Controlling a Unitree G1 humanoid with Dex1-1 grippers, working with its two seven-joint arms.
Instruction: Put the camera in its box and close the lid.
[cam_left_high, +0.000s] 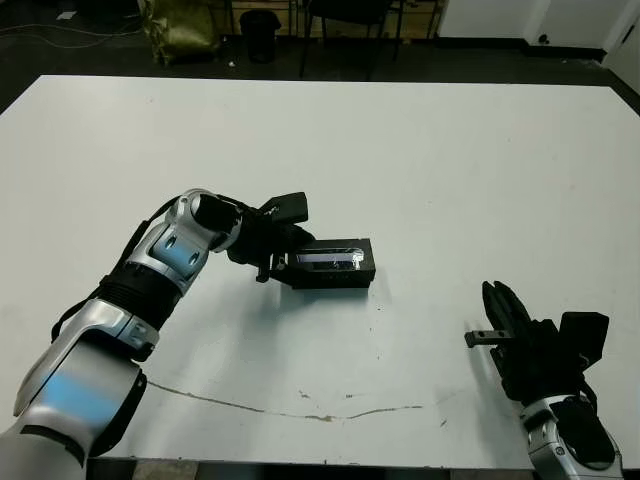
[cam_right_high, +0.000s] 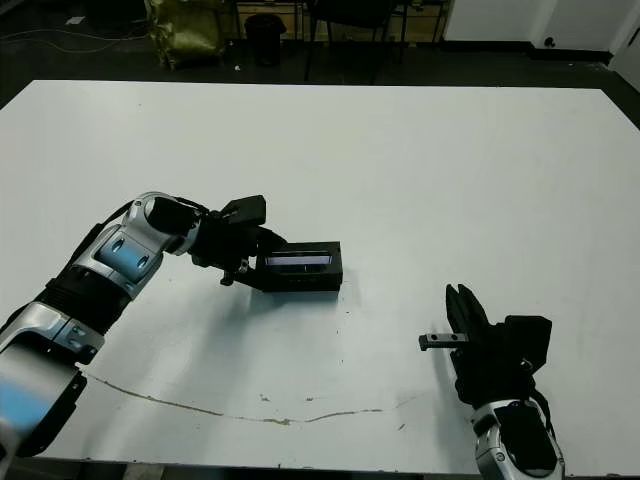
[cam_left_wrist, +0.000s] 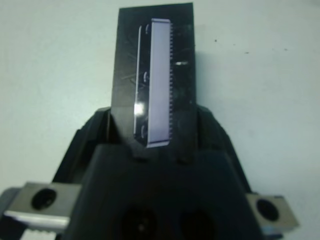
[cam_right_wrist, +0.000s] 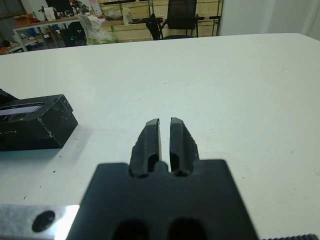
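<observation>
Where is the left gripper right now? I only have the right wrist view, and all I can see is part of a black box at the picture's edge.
Observer: The left gripper is at the end of the box nearer the robot's left, with its fingers on either side of that end.
Operator: Does the lid cover the whole box?
Observer: Yes. In the left wrist view the lid lies flat along the whole top, pale stripe up.
Operator: Is a camera lying loose anywhere?
Observer: No loose black bar shows anywhere on the table in the head views.
</observation>
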